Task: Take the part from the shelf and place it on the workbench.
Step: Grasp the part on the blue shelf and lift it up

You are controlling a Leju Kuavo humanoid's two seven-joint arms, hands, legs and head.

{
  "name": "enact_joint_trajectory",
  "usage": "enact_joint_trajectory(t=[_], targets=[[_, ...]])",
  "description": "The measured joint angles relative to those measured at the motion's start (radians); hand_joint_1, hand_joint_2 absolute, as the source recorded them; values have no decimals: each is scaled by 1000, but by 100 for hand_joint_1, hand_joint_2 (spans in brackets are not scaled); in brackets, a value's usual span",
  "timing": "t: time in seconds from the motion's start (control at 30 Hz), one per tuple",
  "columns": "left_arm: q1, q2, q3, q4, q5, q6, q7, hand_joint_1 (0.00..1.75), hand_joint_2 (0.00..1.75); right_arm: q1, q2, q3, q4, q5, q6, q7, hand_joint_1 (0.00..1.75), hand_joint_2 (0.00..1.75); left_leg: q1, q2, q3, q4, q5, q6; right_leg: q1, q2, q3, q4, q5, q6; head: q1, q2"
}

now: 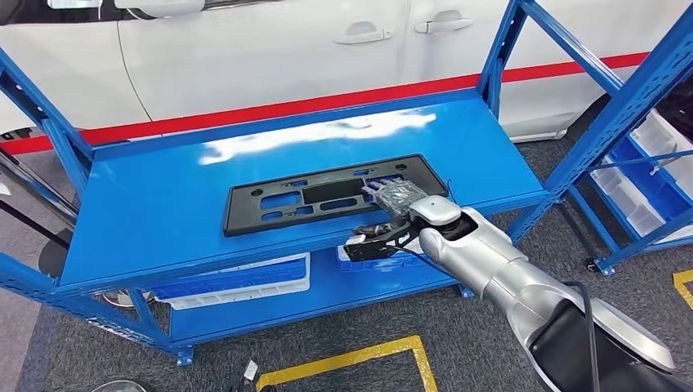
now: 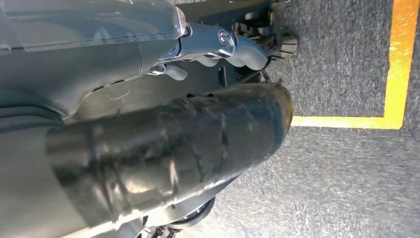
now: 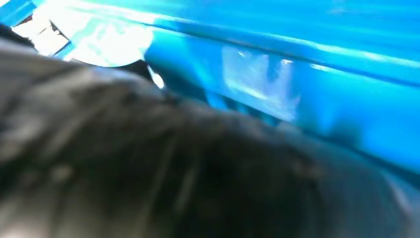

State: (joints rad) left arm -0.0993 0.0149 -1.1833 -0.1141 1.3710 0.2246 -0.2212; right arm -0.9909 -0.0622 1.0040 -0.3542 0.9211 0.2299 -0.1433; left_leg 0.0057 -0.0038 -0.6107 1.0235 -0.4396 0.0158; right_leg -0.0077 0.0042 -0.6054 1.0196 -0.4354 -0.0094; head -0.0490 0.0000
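You're barely started imo: part still flat on shelf under right hand fingers, can't tell grip yet.

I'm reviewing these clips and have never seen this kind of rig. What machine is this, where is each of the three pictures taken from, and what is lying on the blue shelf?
It is a humanoid robot with two silver arms. The head view looks down from its body: the right hand rests on the near right edge of a flat black part lying on the blue shelf; whether it grips yet is unclear. A white car stands behind. The left wrist view looks down a hanging arm at grey floor with yellow tape. The right wrist view is a blurred close-up.
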Motion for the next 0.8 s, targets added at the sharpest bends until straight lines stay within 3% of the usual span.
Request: enact_joint_trajectory(t=[0.07,0.13,0.17,0.2,0.23,0.3,0.33,0.4,0.47,0.8], targets=[[0,0,-5,0,0,1,0,0,0,0,0,0,0,-1,-1,1,0,0,1,0,-30,66,-43,-6,-5,-2,6,-10,5,-12,0,0],[0,0,-9,0,0,1,0,0,0,3,0,0,0,-1,-1,2,0,87,2,0,-90,199,-106,-11,-2,-3,6,-10,5,-17,-1,0],[0,0,-10,0,0,1,0,0,0,5,0,0,0,-1,-1,1,0,131,3,0,-117,256,-124,-13,-1,-3,6,-9,5,-17,-1,0],[0,0,-10,0,0,1,0,0,0,7,0,0,0,-1,-1,1,32,175,3,0,-129,281,-123,-14,0,-2,6,-8,5,-18,-1,0],[-1,0,-11,0,0,1,1,0,0,8,0,0,0,-1,-1,2,75,175,4,0,-120,264,-102,-14,0,-1,6,-7,4,-17,-1,0],[-1,0,-11,0,1,3,3,0,0,8,0,0,0,-1,-4,5,163,175,7,1,-56,136,-37,-14,1,2,6,1,-1,-15,-1,0],[-1,-1,-12,0,2,4,5,0,0,8,-1,0,0,0,-8,9,175,175,10,-1,-23,71,-16,-20,5,5,3,10,-6,-13,-1,0],[0,-5,-12,0,4,7,9,0,0,9,-5,0,0,3,-27,17,175,175,14,-4,5,13,-8,-20,13,8,-6,22,-11,-14,1,0],[0,-8,-14,0,5,10,12,0,0,13,-14,0,0,6,-50,21,175,175,12,-7,5,12,-9,-10,16,10,-10,23,-10,-15,4,0],[1,-16,-46,0,-12,13,13,0,0,35,-97,-19,-12,6,-107,16,175,175,2,-10,4,13,-9,3,9,7,-5,13,-6,0,4,0]])
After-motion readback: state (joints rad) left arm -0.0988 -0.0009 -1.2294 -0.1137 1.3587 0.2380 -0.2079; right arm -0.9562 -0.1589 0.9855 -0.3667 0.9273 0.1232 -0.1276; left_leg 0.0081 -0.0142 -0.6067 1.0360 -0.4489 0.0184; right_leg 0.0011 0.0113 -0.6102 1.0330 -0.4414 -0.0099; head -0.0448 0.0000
